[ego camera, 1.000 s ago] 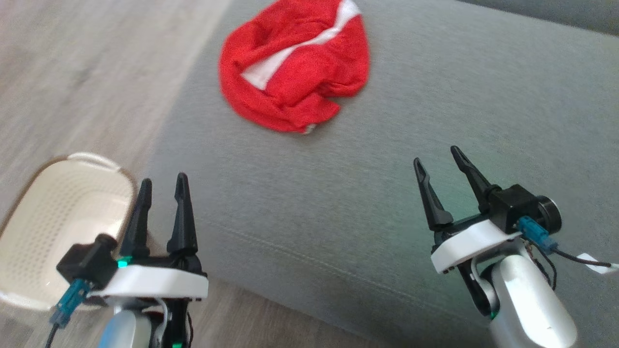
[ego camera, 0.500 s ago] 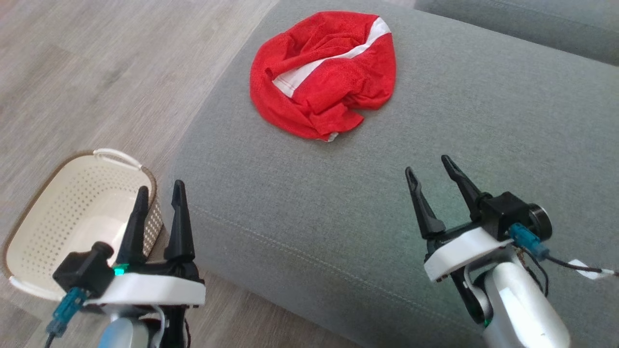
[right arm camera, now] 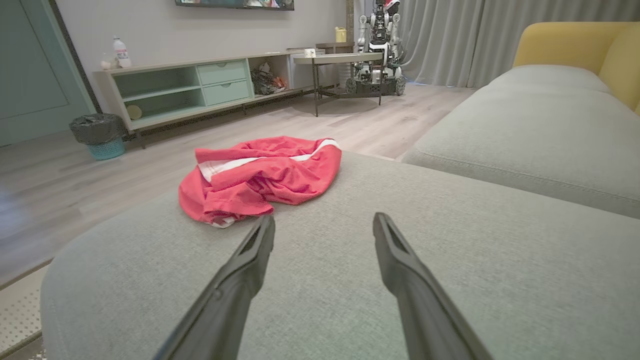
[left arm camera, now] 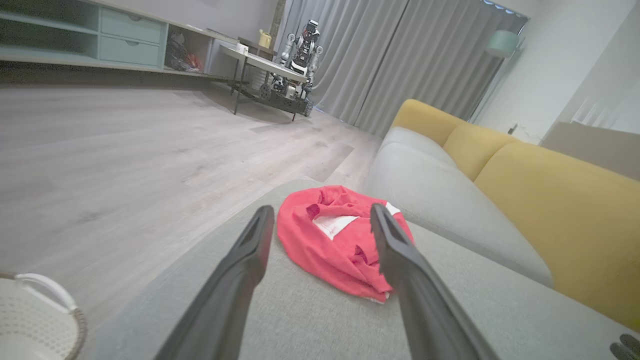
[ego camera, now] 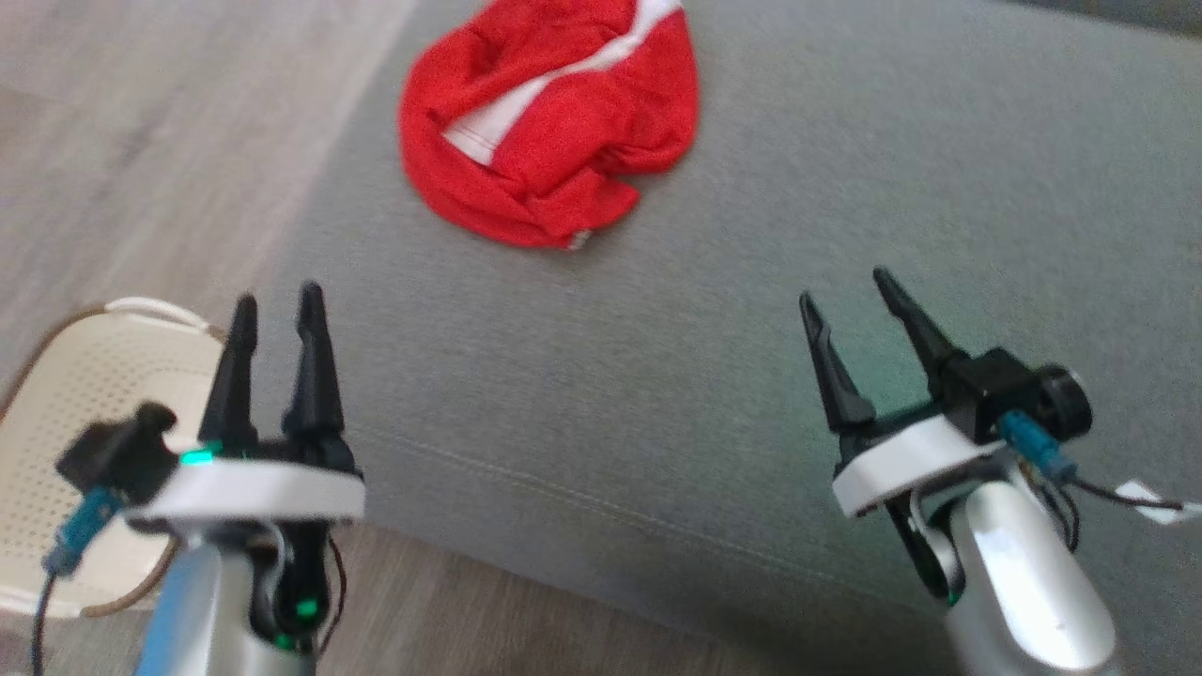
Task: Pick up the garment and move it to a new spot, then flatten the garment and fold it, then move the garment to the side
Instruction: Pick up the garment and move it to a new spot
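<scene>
A crumpled red garment (ego camera: 549, 127) with a white stripe lies bunched on the grey cushion (ego camera: 751, 282), near its far left edge. The same garment (left arm camera: 335, 240) lies ahead in the left wrist view, and the garment (right arm camera: 260, 175) sits ahead and left in the right wrist view. My left gripper (ego camera: 277, 305) hangs open over the cushion's near left corner, well short of the cloth. Over the cushion's near right part, my right gripper (ego camera: 845, 286) is open too, empty, and apart from the garment.
A white perforated basket (ego camera: 56, 413) stands on the wood floor at the lower left, beside the cushion. A yellow-backed sofa (left arm camera: 525, 185) runs along behind. Farther off are a low cabinet (right arm camera: 200, 90), a side table with another robot (right arm camera: 377, 45), and a bin (right arm camera: 97, 135).
The head camera has swung, shifting the whole picture left and up and blurring it. My left gripper stands a little higher in the view. Both grippers stay open; the garment lies as before.
</scene>
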{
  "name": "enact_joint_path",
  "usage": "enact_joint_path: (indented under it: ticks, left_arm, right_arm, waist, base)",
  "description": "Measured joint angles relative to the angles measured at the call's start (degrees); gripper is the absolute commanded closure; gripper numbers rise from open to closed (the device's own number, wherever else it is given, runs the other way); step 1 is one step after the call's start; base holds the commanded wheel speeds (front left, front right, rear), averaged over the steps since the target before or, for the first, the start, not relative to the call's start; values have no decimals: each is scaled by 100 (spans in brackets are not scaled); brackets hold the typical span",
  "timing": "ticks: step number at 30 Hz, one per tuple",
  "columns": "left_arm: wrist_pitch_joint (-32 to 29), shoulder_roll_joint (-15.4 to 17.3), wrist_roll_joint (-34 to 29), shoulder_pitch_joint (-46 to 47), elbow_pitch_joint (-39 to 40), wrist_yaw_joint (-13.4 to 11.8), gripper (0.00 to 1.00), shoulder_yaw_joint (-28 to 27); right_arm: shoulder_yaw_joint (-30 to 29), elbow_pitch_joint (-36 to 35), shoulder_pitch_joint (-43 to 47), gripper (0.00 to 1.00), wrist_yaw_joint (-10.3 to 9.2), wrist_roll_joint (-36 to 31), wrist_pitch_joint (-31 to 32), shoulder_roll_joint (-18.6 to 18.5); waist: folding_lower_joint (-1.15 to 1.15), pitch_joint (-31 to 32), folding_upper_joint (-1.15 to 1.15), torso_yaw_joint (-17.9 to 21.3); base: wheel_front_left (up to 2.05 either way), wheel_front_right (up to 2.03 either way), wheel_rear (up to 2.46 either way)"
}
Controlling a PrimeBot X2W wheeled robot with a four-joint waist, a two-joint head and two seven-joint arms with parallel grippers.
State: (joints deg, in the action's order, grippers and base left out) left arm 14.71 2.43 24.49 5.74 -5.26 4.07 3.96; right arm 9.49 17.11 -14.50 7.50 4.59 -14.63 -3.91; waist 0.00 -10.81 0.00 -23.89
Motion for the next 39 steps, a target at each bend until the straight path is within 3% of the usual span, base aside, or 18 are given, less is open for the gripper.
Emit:
enact_joint_path:
  ticks: [7, 12, 17, 22, 29, 30, 31, 39]
  left_arm:
    - [-2, 120, 264, 1350, -1249, 283, 0, -122]
    - [-338, 725, 407, 2572, -2201, 307, 0, -62]
    - [-1101, 1147, 475, 3730, -3361, 325, 0, 271]
    - [-1592, 1363, 535, 4246, -4130, 342, 0, 455]
    - [-1662, 1574, 396, 4685, -4760, 343, 0, 588]
    - [-1661, 1594, 388, 4765, -4855, 343, 64, 612]
    - [-1653, 1601, 387, 4822, -4919, 343, 100, 622]
    - [-743, 1543, 285, 4879, -5213, 342, 100, 745]
  right_arm:
    - [-162, -442, -390, 0, 0, -298, 90, 0]
    - [-256, -909, -485, 0, 0, -413, 210, -2]
    - [-270, -1376, -648, 0, 0, -460, 272, 0]
    - [-269, -1548, -726, 0, 0, -460, 272, 1]
    - [-303, -1553, -727, 0, 0, -460, 268, 2]
    - [-304, -1553, -727, 0, 0, -460, 268, 2]
    - [-305, -1553, -727, 0, 0, -460, 257, 2]
    - [-347, -1408, -730, 0, 0, -430, 198, 5]
  waist:
    - [0, -565, 0, 579]
    - [0, -988, 0, 1042]
    - [0, -1467, 0, 1588]
    - [1, -1805, 0, 1954]
    - [1, -2050, 0, 2213]
    - [1, -2066, 0, 2237]
    - [1, -2072, 0, 2251]
    - [1, -1857, 0, 2217]
  base:
    - [0, 0, 0]
    - [0, 0, 0]
    - [0, 0, 0]
    - [0, 0, 0]
    - [0, 0, 0]
    - [0, 0, 0]
    - [0, 0, 0]
    - [0, 0, 0]
